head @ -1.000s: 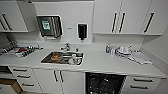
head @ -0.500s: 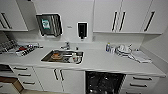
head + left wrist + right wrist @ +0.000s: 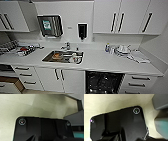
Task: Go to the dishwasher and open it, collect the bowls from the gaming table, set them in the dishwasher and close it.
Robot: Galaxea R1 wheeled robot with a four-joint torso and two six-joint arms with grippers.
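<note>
The dishwasher [image 3: 103, 82] sits under the white countertop [image 3: 100, 62], right of the sink cabinet. Its front is shut and its dark shiny door faces me. The bowls and the gaming table are out of view. In the left wrist view, my arm's dark plate [image 3: 42, 129] hangs over a pale speckled floor [image 3: 25, 105]. The right wrist view shows the same kind of plate [image 3: 121, 122] over pale floor [image 3: 109, 102].
A steel sink [image 3: 47, 59] holding some dishes is set in the counter's middle. A dish rack [image 3: 10, 46] stands at the left, and a bottle [image 3: 107, 47] and cloths [image 3: 136, 57] at the right. White drawers [image 3: 140, 82] flank the dishwasher, with wall cupboards [image 3: 120, 17] above.
</note>
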